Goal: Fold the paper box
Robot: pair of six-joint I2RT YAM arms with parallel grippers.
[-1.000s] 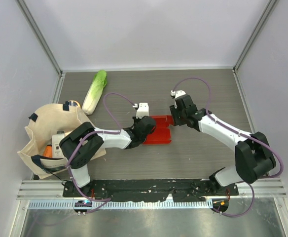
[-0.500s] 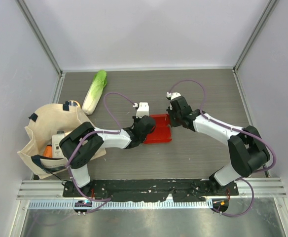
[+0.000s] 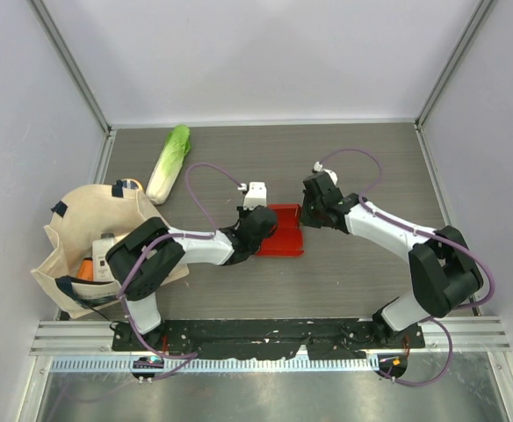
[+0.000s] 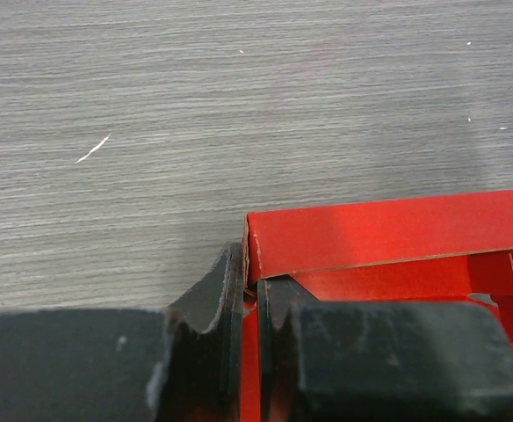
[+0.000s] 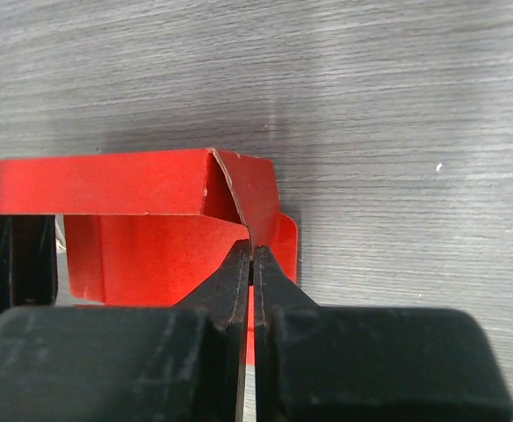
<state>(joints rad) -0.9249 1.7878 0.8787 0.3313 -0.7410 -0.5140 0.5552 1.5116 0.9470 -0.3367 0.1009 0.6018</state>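
The paper box [image 3: 285, 234] lies on the grey wood-grain counter [image 3: 353, 158], about midway between the two arms. It is bright red and partly formed. One long wall stands up along its far side, and flat red card shows inside it.

The left hand [image 3: 260, 230] sits at the box's left end. In the left wrist view the left hand [image 4: 249, 274] is clenched on a thin upright red panel of the paper box [image 4: 388, 227], just below the corner where the long wall ends. One dark finger lies on each face of that panel.

The right hand [image 3: 307, 215] is at the box's right end, at the far right corner. In the right wrist view the right hand [image 5: 251, 257] is pinched tight on a thin edge of card. There the paper box [image 5: 125, 183] shows its long wall folding around the corner into a short end flap.

Beyond the box's left end, toward the far side of the counter, lies a napa cabbage [image 3: 169, 163], well apart from the box. Farther left of the box a beige tote bag [image 3: 76, 230] slumps at the counter's edge, its mouth open, with a few small things inside.
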